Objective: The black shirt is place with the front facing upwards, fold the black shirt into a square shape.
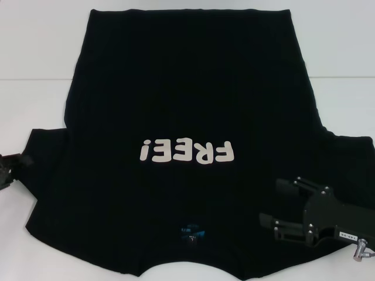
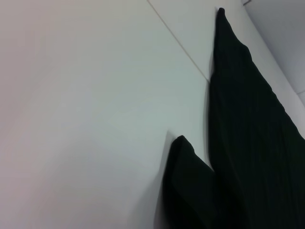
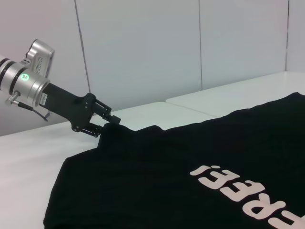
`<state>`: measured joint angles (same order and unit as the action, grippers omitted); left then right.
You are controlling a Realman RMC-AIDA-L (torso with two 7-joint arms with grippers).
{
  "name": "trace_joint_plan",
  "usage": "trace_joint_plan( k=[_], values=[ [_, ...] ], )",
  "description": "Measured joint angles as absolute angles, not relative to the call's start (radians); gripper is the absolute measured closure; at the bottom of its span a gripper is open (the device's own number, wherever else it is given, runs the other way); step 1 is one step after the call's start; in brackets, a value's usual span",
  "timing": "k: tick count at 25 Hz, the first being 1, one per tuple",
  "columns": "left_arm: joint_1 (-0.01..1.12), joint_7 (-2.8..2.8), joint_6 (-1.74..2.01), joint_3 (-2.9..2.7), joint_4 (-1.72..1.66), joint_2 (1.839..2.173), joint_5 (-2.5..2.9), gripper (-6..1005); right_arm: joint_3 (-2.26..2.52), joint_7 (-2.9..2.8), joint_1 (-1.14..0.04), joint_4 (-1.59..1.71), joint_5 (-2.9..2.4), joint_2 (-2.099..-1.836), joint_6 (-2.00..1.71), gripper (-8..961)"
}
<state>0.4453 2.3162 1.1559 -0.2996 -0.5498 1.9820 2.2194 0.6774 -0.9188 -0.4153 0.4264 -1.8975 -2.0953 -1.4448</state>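
Observation:
The black shirt (image 1: 187,105) lies flat on the white table (image 1: 35,47), front up. Its white "FREE!" print (image 1: 187,152) reads upside down to me, and the blue neck label (image 1: 192,231) is at the near edge. My left gripper (image 1: 17,160) is at the far left, its fingers closing on the edge of the left sleeve (image 1: 44,146). The right wrist view shows that left gripper (image 3: 108,125) still partly open at the slightly raised sleeve corner. My right gripper (image 1: 270,202) hovers open over the shirt's near right shoulder, holding nothing. The left wrist view shows only the sleeve (image 2: 188,176) and the shirt's side edge (image 2: 248,119).
Bare white tabletop (image 2: 86,105) surrounds the shirt on the left, right and far sides. A seam line (image 1: 29,79) crosses the table at the back. A pale wall (image 3: 143,47) stands beyond the table's left side.

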Motion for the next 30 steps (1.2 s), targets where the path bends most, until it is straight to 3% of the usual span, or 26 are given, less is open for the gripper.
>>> trace_joint_plan(
  k=[9, 15, 17, 30],
  values=[
    [0.448, 2.306, 1.151, -0.305, -0.551, 1.982, 2.225, 641, 0.676, -0.919, -0.419, 0.426, -1.897, -2.095, -1.448, 42],
    [0.448, 2.301, 1.143, -0.305, -0.551, 1.982, 2.22, 856, 0.676, -0.919, -0.421, 0.426, -1.897, -2.095, -1.449, 42],
    [0.447, 2.295, 1.14, -0.302, -0.551, 1.982, 2.219, 971, 0.675, -0.919, -0.421, 0.426, -1.897, -2.095, -1.45, 42],
    [0.451, 2.251, 1.094, -0.294, -0.655, 1.977, 2.195, 970, 0.675, -0.919, -0.422, 0.426, -1.884, -2.095, -1.454, 43]
  ],
)
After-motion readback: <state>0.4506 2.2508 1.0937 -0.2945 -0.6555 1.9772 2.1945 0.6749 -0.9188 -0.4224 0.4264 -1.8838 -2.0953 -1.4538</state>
